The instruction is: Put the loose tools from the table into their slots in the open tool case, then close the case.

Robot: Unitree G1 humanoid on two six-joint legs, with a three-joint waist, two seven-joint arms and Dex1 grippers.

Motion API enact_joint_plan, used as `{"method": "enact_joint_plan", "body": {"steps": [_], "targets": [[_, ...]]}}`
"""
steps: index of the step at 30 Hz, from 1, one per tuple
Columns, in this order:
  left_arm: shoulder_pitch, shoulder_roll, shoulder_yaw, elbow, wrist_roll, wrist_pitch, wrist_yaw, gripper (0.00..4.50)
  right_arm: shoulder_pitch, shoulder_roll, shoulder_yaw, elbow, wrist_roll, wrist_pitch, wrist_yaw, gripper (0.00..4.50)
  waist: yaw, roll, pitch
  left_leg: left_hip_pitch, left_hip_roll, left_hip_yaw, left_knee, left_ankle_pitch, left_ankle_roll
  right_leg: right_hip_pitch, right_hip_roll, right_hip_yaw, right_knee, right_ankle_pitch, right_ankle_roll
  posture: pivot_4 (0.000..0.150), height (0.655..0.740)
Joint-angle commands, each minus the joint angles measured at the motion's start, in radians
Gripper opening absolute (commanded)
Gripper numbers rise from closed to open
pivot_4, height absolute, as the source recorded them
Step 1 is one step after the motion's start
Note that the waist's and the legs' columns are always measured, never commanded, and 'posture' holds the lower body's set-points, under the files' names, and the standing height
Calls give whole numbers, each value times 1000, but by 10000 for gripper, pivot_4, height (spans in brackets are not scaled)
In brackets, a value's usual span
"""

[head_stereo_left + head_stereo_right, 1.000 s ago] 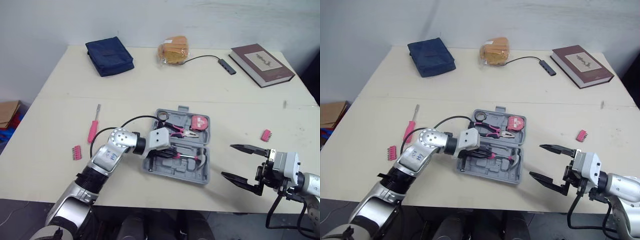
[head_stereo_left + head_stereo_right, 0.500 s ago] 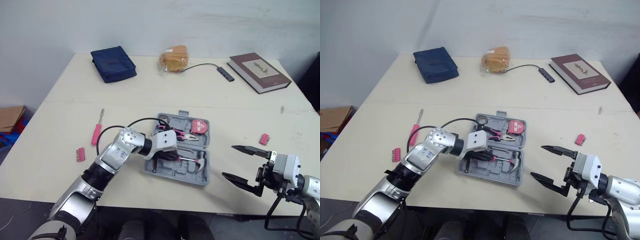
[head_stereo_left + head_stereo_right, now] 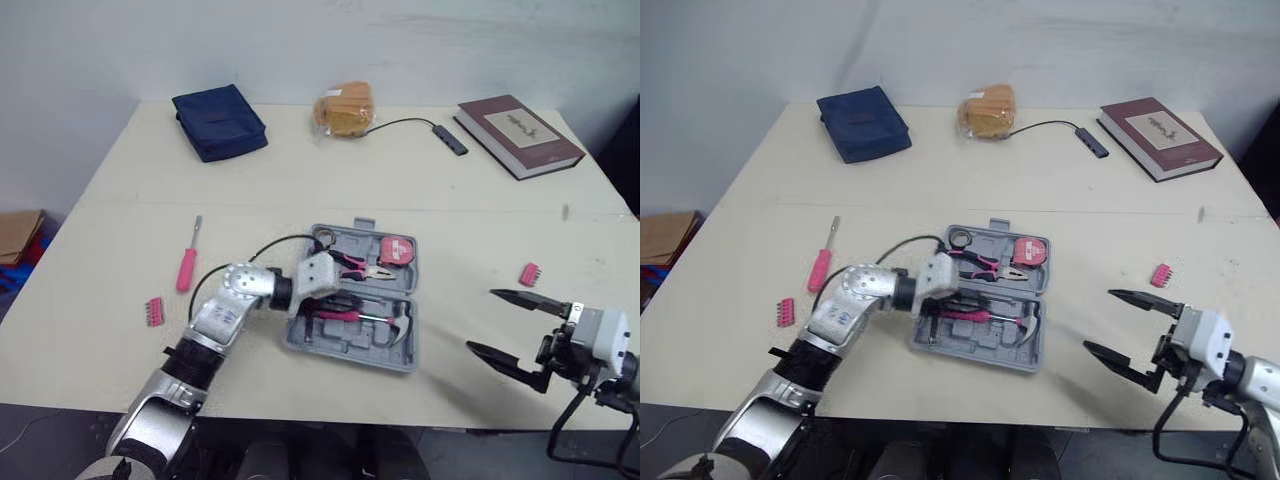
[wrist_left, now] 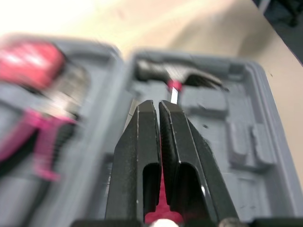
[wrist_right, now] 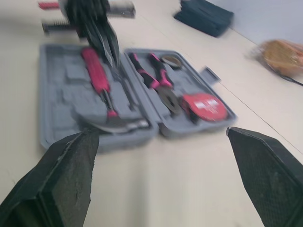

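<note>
Lying just beneath closed left jaws: hammer (image 3: 345,316)

Left gripper (image 4: 157,106) closed, right gripper (image 3: 482,320) spread

I record the tool case (image 3: 360,346) as matt grey moulded plastic. The bench (image 3: 450,200) is smooth and matt; left fingers (image 4: 144,137) glossy black.

We count one open tool case (image 3: 350,359) holding one hammer (image 3: 362,318), one pair of pliers (image 3: 358,265) and one tape measure (image 3: 398,251). Loose on the counter (image 3: 300,170) we count one screwdriver (image 3: 187,268), two pink bit strips (image 3: 154,311) (image 3: 530,273), one navy pouch (image 3: 219,121), one book (image 3: 520,134), one bread bag (image 3: 345,108) and one cable hub (image 3: 450,138).
</note>
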Motion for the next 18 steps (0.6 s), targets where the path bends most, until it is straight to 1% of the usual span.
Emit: {"method": "enact_joint_plan", "body": {"steps": [1,2,4,7,9,10,13,16,17,18], "targets": [[19,47,91,-21,-61,-81,-38,8707,-4,-24,-93,74,13,-55,26,45000,0,0,2,0,0,0,0,0,0,0,1,-1,0,0,0,1500,7400],[23,57,102,-19,-67,-86,-43,13730,-7,-25,-102,92,12,-64,30,45000,1,0,2,0,0,0,0,0,1,0,1,-2,0,0,0,1500,7400],[35,76,133,-21,-86,-96,-44,21668,-15,-26,-126,133,9,-88,32,45000,1,-1,3,0,-1,1,0,0,2,0,0,-3,0,1,1,1500,7400],[162,190,315,-30,-151,-117,-33,35995,-22,-47,-232,343,-32,-220,21,45000,-4,-1,5,1,-2,1,0,-1,4,0,-2,0,0,2,3,1500,7400],[259,247,433,-13,-174,-135,6,44296,-18,-56,-279,443,-44,-279,11,45000,-9,-1,8,1,0,2,-1,-2,3,0,-3,3,0,1,2,1500,7400],[300,261,492,2,-187,-158,27,44296,-13,-58,-293,482,-51,-309,9,45000,-13,-1,9,1,1,2,-2,-3,2,-1,-3,4,0,0,0,1500,7400],[409,327,617,64,-159,-253,59,44296,10,-72,-320,576,-61,-361,17,45000,-23,-1,9,1,3,2,-3,-3,-1,-1,-1,3,-1,-1,-1,1500,7400],[529,367,796,66,-199,-225,138,44296,29,-96,-355,674,-56,-392,13,45000,-26,-1,10,2,3,2,-3,-5,2,-1,-3,4,-1,-1,-1,1500,7400],[566,375,840,64,-210,-213,153,44296,31,-105,-364,709,-55,-402,10,45000,-26,0,10,2,3,2,-3,-7,5,-1,-4,4,-1,-1,-1,1500,7400],[593,380,871,68,-217,-208,161,44296,30,-113,-370,741,-54,-414,9,45000,-27,0,10,2,3,2,-3,-8,5,-1,-4,5,0,-1,-1,1500,7400]]}}
